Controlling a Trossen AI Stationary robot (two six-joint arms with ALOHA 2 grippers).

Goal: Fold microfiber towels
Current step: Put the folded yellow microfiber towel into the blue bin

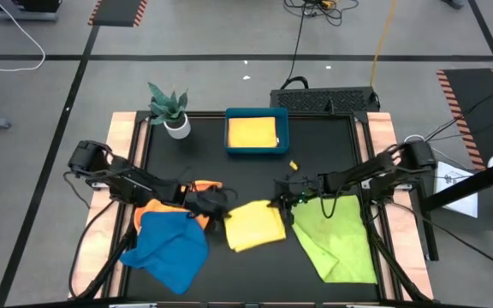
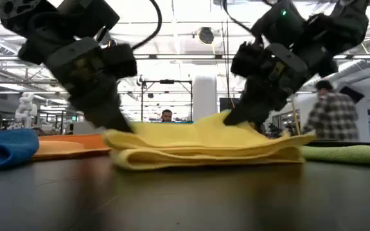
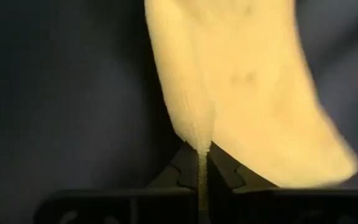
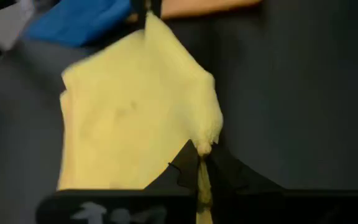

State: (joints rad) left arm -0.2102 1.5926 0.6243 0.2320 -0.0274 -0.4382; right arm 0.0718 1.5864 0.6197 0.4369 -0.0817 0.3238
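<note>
- Picking up the folded yellow towel (image 1: 256, 226) to put it in the tray is my job of the moment; it lies mid-table, near the front edge, already doubled over, and the low view shows stacked layers.
- I judge the task under way, not near its end: one yellow towel (image 1: 252, 133) sits folded in the tray (image 1: 257, 153) at the back of the table.
- Three more wait unfolded: the blue towel (image 1: 169, 247) at the front left, the orange towel (image 1: 157, 206) half under it, and the green towel (image 1: 339, 236) spread flat at the front right.
- My left gripper (image 3: 202, 163) is pressed together on the yellow towel's edge, on the side nearest the blue towel; the wrist view shows a thin strip of cloth pinched between the fingers.
- My right gripper (image 4: 201, 163) is likewise pinching the towel at its opposite side, next to the green towel, fingers closed with only cloth between them.
- Both held edges ride slightly above the layers resting on the table (image 1: 332, 145), so this folded towel looks to me to be lifting for the tray.
</note>
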